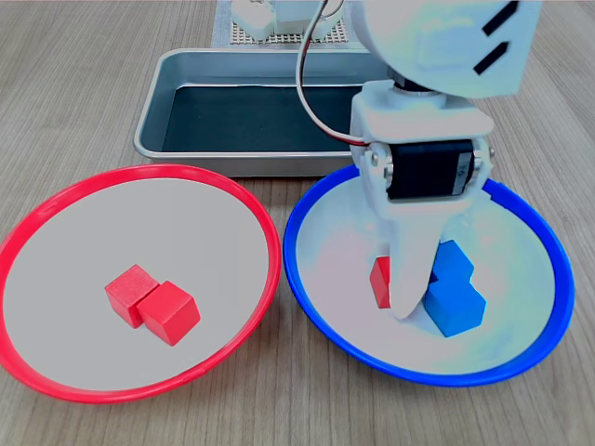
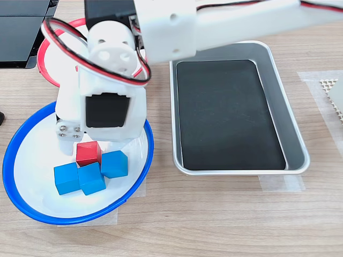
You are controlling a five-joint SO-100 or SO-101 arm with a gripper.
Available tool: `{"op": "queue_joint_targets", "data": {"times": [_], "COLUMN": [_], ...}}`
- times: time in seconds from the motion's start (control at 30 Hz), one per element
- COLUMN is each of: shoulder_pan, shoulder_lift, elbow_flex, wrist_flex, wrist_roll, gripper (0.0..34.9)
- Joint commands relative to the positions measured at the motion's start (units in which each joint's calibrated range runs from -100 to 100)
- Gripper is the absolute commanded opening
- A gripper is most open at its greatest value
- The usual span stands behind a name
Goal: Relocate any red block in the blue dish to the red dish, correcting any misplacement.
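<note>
The blue dish (image 1: 530, 242) (image 2: 21, 176) holds one red block (image 1: 379, 282) (image 2: 88, 153) beside three blue cubes (image 1: 454, 290) (image 2: 90, 178). My gripper (image 1: 400, 297) (image 2: 88, 142) reaches down into this dish right at the red block. In the first exterior view a white finger (image 1: 411, 269) stands between the red block and the blue cubes and hides part of both. The other finger is hidden, so the jaws' state is unclear. The red dish (image 1: 56, 232) (image 2: 45, 53) holds two red cubes (image 1: 152, 305) and is mostly hidden by the arm in the second exterior view.
A rectangular metal tray (image 1: 153, 102) (image 2: 278, 101) with a dark bottom lies behind both dishes in the first exterior view, and to the right of the blue dish in the second exterior view. The dishes sit close side by side on a wooden table (image 2: 225, 214).
</note>
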Motion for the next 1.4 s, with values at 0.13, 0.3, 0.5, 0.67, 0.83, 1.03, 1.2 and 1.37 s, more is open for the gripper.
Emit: {"op": "queue_joint_targets", "data": {"times": [0.13, 0.3, 0.5, 0.67, 0.83, 1.03, 1.2, 1.37], "shoulder_pan": [-0.4, -0.6, -0.5, -0.5, 0.1, 0.4, 0.3, 0.3], "shoulder_lift": [0.8, 0.8, 0.4, -0.2, -1.5, -5.3, -11.1, -16.7], "elbow_flex": [-1.8, -1.5, -0.5, 0.0, 0.4, 3.1, 5.1, 5.4], "wrist_flex": [-2.5, -3.0, -3.2, -4.7, -5.4, -5.7, -4.9, -3.5], "wrist_roll": [-0.1, 0.0, -0.1, -0.8, -1.0, -1.0, -0.6, 0.3], "gripper": [14.2, 12.7, 8.4, 5.7, 2.1, 0.4, 0.4, 0.4]}}
